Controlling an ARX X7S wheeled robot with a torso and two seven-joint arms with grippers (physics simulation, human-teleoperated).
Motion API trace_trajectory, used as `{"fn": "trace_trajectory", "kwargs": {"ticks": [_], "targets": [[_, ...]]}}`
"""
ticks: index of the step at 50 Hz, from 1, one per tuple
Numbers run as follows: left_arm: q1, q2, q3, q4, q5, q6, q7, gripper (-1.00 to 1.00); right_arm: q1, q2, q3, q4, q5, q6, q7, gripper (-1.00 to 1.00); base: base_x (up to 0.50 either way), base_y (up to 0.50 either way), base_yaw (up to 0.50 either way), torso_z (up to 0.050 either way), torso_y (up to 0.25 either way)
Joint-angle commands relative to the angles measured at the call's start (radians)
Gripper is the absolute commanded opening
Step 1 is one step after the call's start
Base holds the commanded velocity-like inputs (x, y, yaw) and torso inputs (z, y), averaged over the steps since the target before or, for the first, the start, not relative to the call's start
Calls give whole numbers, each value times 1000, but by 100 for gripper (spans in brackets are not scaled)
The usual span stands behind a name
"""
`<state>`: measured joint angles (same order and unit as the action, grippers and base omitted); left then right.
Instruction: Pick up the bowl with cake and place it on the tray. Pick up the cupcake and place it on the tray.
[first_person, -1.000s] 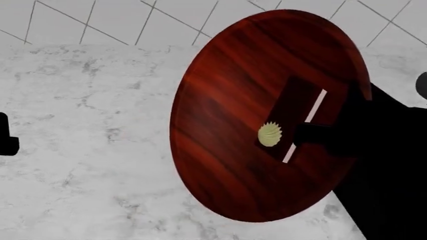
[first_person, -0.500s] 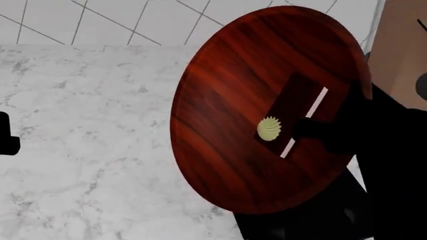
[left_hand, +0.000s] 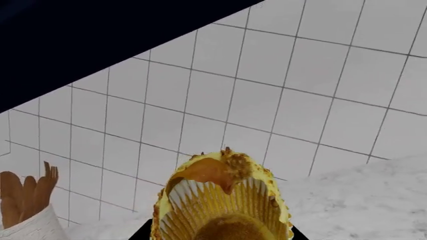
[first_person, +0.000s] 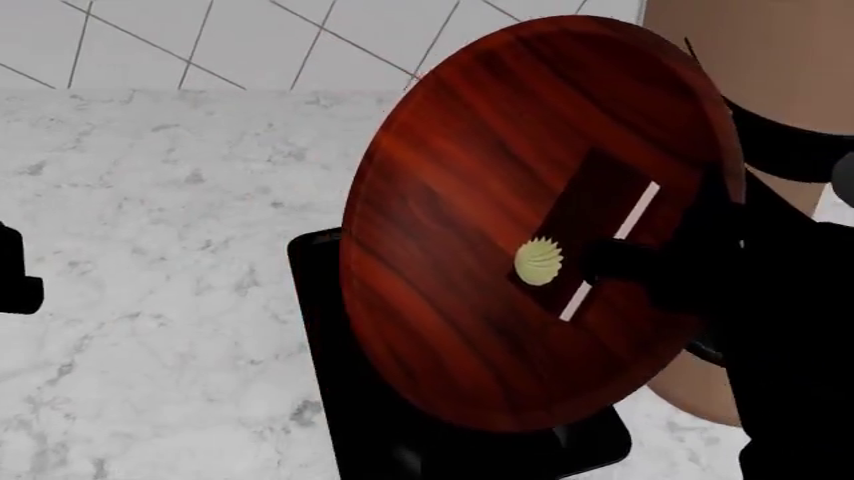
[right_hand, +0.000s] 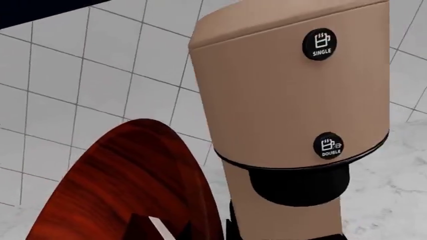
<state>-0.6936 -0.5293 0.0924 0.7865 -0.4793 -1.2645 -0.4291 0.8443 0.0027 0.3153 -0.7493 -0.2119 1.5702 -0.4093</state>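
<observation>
Head view: the bowl, a wide shallow disc of glossy reddish-brown wood grain, is held tilted steeply in the air and fills the centre of the frame, hiding much of what lies behind it. The cake, a dark rectangular slice with a white edge layer and a cream swirl, sits against the bowl's inner face. The right hand appears as a black mass clamped over the bowl's rim beside the cake; it grasps the bowl. Below and behind the bowl lies the tray, flat, glossy black, with rounded corners, resting on the white marbled table. Only its left edge and near corner show; the bowl covers the rest. A tan coffee machine stands at the far right, partly cut by the frame. White tiled wall runs behind the table.

Left wrist view: the cupcake, yellow-golden with brown crumbs and a pleated pale wrapper, sits close to the lens in the left hand, which grips it, though the fingers are hardly visible.

Right wrist view: the coffee machine's smooth tan body carries two round black buttons marked SINGLE and DOUBLE.
</observation>
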Motion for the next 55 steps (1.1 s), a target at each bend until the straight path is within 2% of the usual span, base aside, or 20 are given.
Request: {"fn": "trace_trajectory", "kwargs": {"ticks": [1,15,26,32,44,50,55], "targets": [[1,-5,-12,1,-13,3,-16,-100,5,-2,2,-20,58,0,25,-100,0,0,0,10,10],[0,-10,-1,-3,-12,12,-20,-100,-1,-2,7,-32,77,0,51,-100,0,0,0,0,1],[-11,-11,6,-8,-15,13,-20,-100,3,-1,20,-11,169,0,122,-100,0,0,0,1,2],[-17,-8,12,-14,-15,16,-23,-100,46,-1,94,48,467,-2,345,-100,0,0,0,0,0],[-10,-17,12,-13,-15,21,-26,-100,33,-1,112,319,764,-203,578,-100,0,0,0,1,2],[-12,-20,11,-8,-19,15,-27,-100,29,0,119,557,953,-408,710,-100,0,0,0,0,0],[-9,-27,15,-6,-16,19,-29,-100,41,4,95,688,1018,-522,734,-100,0,0,0,0,2]]}}
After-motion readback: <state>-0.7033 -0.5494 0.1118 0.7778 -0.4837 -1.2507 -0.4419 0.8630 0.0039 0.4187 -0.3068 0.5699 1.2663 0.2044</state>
